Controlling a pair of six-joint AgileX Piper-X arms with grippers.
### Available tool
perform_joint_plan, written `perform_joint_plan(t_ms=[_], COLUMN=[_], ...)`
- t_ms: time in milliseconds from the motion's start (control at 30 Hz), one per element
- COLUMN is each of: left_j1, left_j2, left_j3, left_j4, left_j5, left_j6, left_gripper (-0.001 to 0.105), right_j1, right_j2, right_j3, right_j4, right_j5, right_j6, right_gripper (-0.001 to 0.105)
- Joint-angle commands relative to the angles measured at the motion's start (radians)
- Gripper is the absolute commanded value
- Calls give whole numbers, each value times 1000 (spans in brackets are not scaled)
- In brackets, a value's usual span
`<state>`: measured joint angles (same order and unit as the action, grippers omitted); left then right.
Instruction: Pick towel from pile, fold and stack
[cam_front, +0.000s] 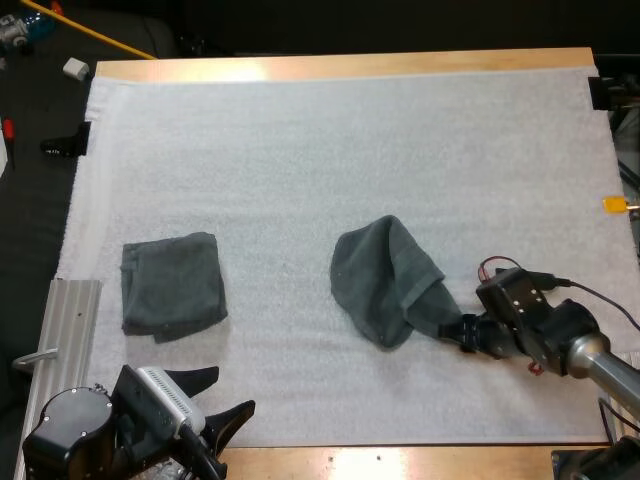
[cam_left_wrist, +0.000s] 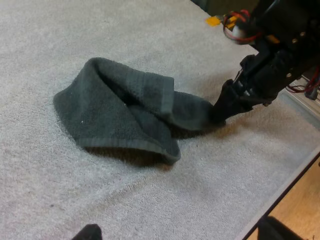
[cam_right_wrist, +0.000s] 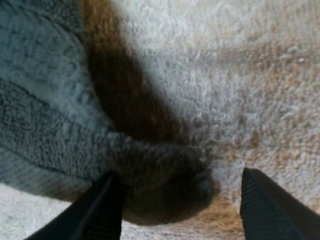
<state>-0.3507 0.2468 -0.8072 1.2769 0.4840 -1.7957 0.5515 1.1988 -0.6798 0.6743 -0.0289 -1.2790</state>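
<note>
White mat (cam_front: 300, 130) is shared by a folded towel (cam_front: 172, 283) and a crumpled towel (cam_front: 385, 280), its corner straddled by the right tool (cam_front: 455, 328), fingers parted; the left tool (cam_front: 232, 390) is likewise spread.

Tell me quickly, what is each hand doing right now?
Left hand: open, holding nothing.
Right hand: open around a corner of the crumpled towel, not gripping it.

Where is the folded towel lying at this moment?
In the high view the folded towel lies on the left side of the white mat, just ahead of the left gripper, well apart from the crumpled towel.
</note>
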Motion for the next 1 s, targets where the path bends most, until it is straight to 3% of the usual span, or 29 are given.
perform_joint_plan(t_ms=[0, 133, 433, 767, 967], left_j1=[-4, -2, -1, -3, -4], left_j2=[-1, -1, 3, 0, 1], left_j3=[-1, -1, -1, -4, -3], left_j4=[5, 5, 2, -5, -10], left_j5=[9, 9, 10, 9, 5], left_j6=[-10, -9, -6, 6, 37], left_gripper=[61, 61, 61, 60, 60], right_j1=[2, 5, 1, 2, 3], right_j2=[52, 94, 115, 36, -111], right_j3=[3, 0, -1, -5, -81], right_j4=[-18, -38, -73, -53, 96], right_j5=[-25, -49, -76, -83, -17], right_j6=[14, 24, 45, 22, -41], right_gripper=[52, 47, 3, 0, 0])
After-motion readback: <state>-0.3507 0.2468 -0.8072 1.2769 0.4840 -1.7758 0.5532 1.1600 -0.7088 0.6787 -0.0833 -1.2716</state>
